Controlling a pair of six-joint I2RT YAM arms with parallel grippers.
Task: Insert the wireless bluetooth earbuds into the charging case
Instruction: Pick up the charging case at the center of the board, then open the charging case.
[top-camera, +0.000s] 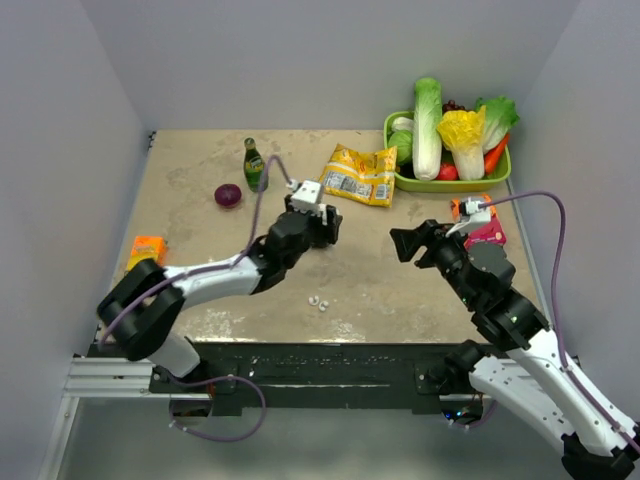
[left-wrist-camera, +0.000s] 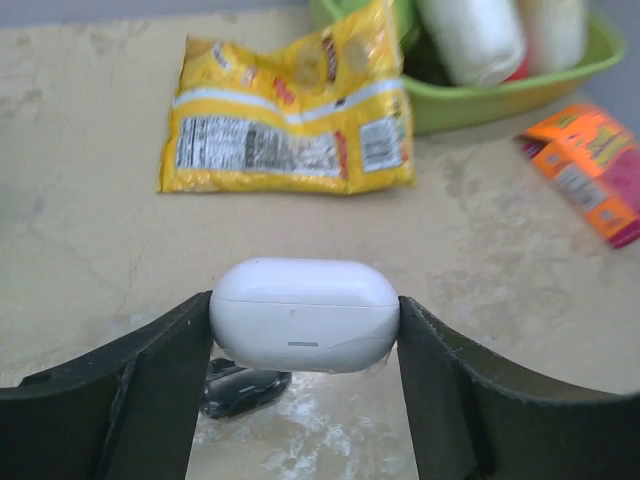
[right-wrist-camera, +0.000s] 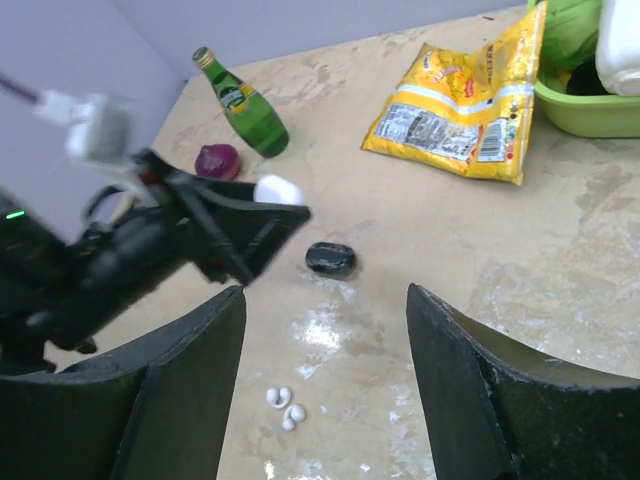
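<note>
Left wrist view is showing the left gripper (left-wrist-camera: 304, 300) clamping the charging case (left-wrist-camera: 303, 318) by its two short ends, in the lower middle of the frame. The case is sitting level between the fingers, and its lid seam is reading as shut. It appears to be hanging clear of the table (left-wrist-camera: 90, 200), with a small dark object (left-wrist-camera: 245, 388) lying below it.

In the right wrist view the right gripper (right-wrist-camera: 325, 295) is standing with its jaws apart and nothing between them. It is looking down on the wireless bluetooth earbuds (right-wrist-camera: 285, 405), which are lying close together on the table at the lower centre of that frame, well apart from the case. In the top view they are showing as tiny white dots (top-camera: 320, 302) at the lower middle, between the two arms. A yellow snack bag (left-wrist-camera: 290, 115) is lying toward the upper part of the frames, out of the way.

By my judgement the work is at its start: the case is being presented, and no earbud is being held or seated. With the lid down, nothing is going in yet. The next move is calling for the lid to be opened. After that comes a careful pinch on one earbud by the right fingers, which are far larger than the bud and may scatter the pair.
</note>
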